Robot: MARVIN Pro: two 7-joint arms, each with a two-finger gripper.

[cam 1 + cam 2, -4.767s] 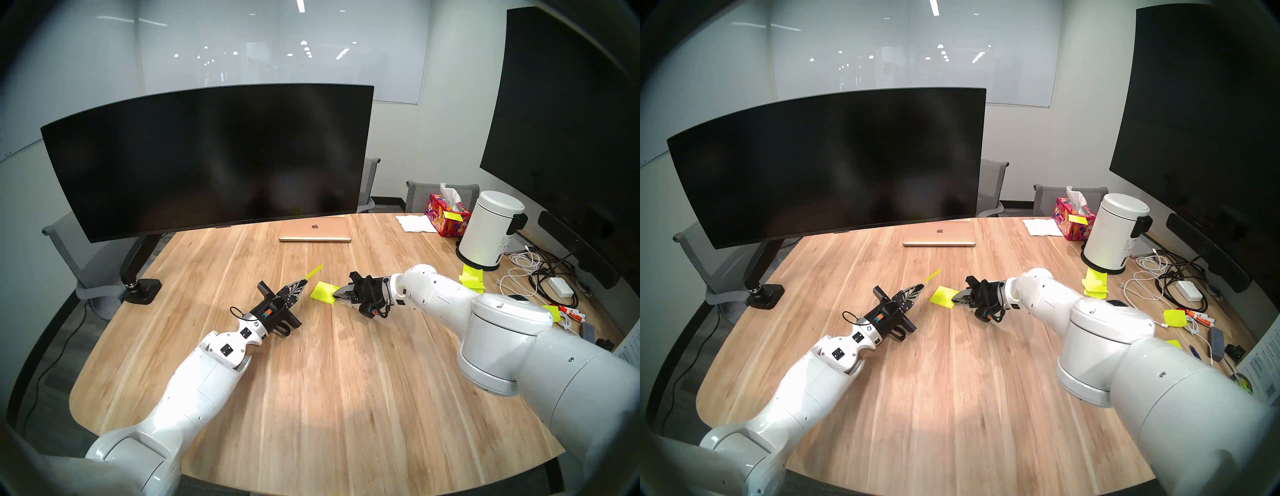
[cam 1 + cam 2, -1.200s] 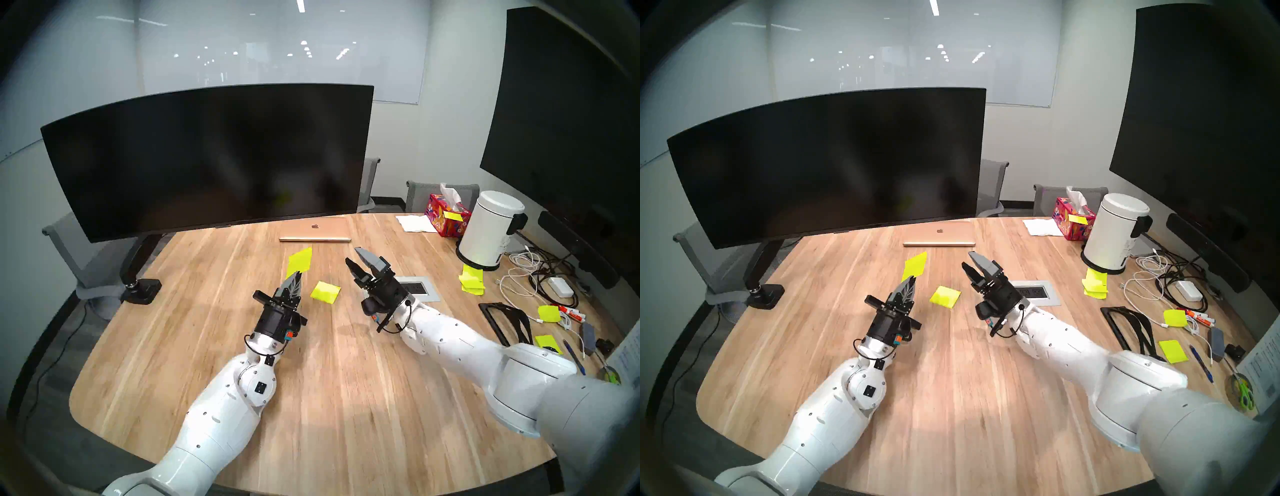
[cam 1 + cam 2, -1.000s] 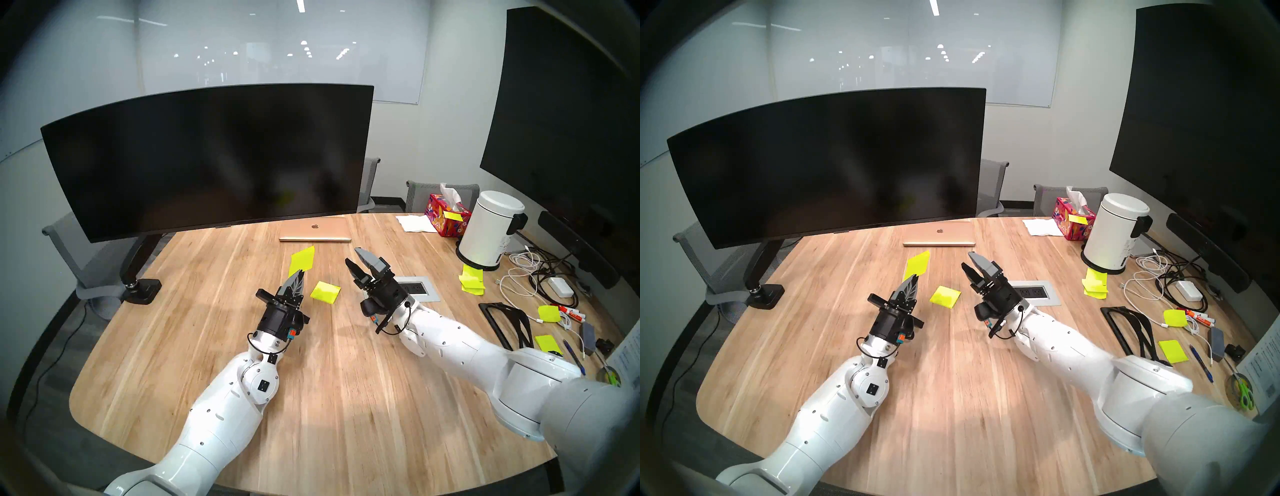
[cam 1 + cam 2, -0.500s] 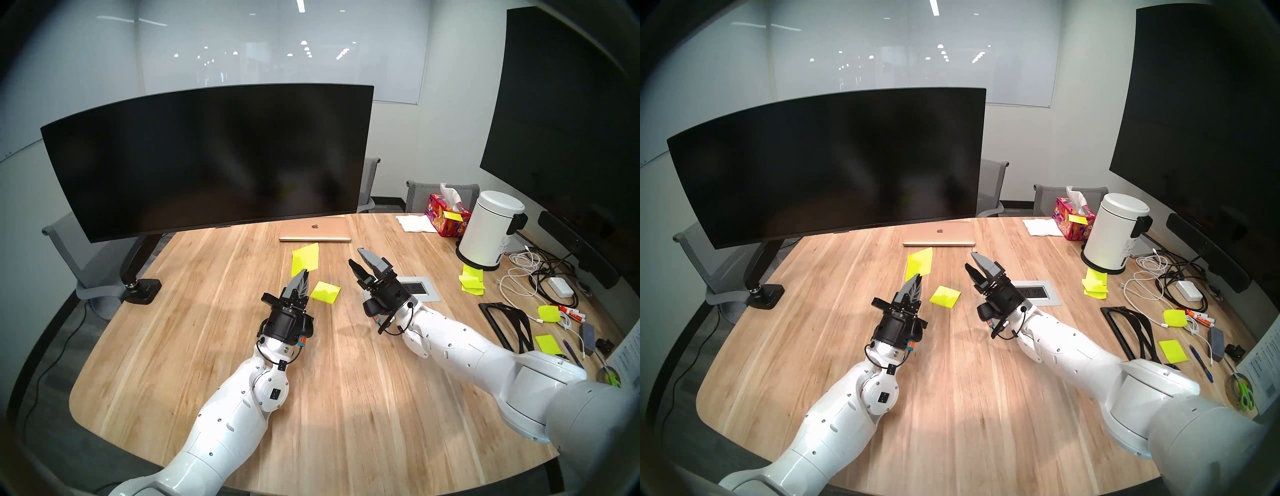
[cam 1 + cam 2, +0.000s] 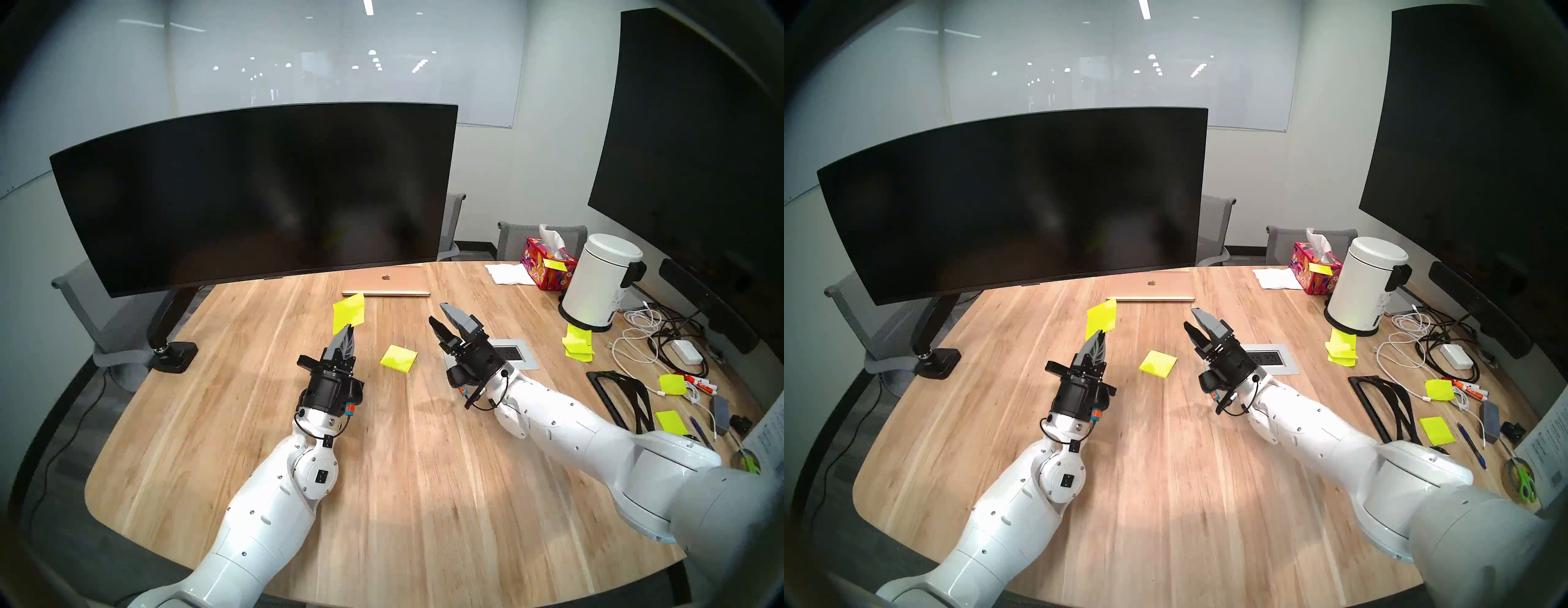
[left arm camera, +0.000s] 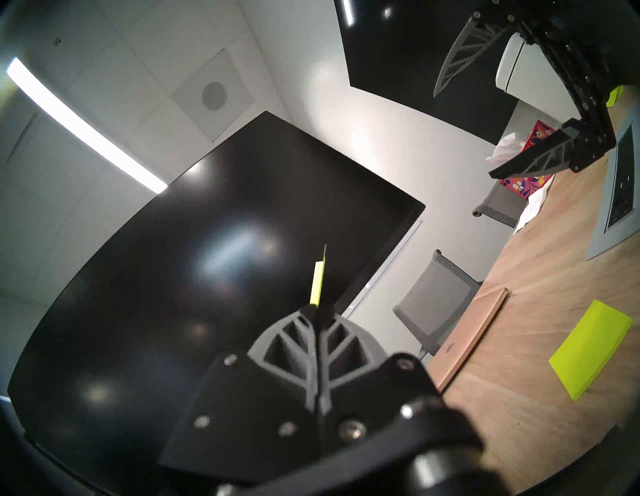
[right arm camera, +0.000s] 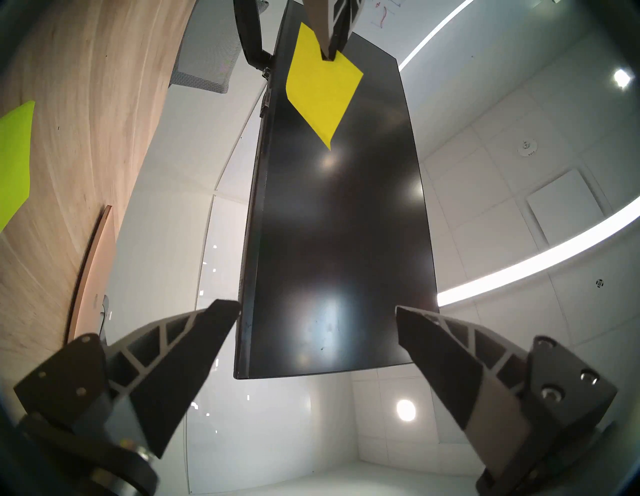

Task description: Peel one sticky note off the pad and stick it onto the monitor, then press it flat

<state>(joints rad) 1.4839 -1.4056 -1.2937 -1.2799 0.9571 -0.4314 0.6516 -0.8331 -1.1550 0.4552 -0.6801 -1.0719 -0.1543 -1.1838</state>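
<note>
My left gripper (image 5: 350, 327) (image 5: 1100, 332) (image 6: 317, 313) is shut on one corner of a single neon yellow-green sticky note (image 5: 349, 313) (image 5: 1101, 317) (image 6: 317, 284) (image 7: 323, 85), which stands up in the air above the table. The wide curved black monitor (image 5: 254, 195) (image 5: 1013, 199) (image 6: 214, 249) (image 7: 339, 221) hangs beyond it, some way off. The pad (image 5: 399, 358) (image 5: 1158, 363) (image 6: 590, 350) (image 7: 14, 159) lies flat on the table between my arms. To its right my right gripper (image 5: 441, 313) (image 5: 1193, 318) (image 7: 317, 320) is raised and open, holding nothing.
A closed gold laptop (image 5: 386, 282) lies behind the note, under the monitor's right end. Further right sit a tissue box (image 5: 547, 265), a white bin (image 5: 600, 282), loose yellow-green notes (image 5: 577, 344), cables (image 5: 662, 339) and a power socket panel (image 5: 511, 354). A black wall screen (image 5: 695, 140) hangs at right.
My left gripper, still shut on the note, has swung left and slightly up in the last half second. The right gripper has barely moved and stays open.
</note>
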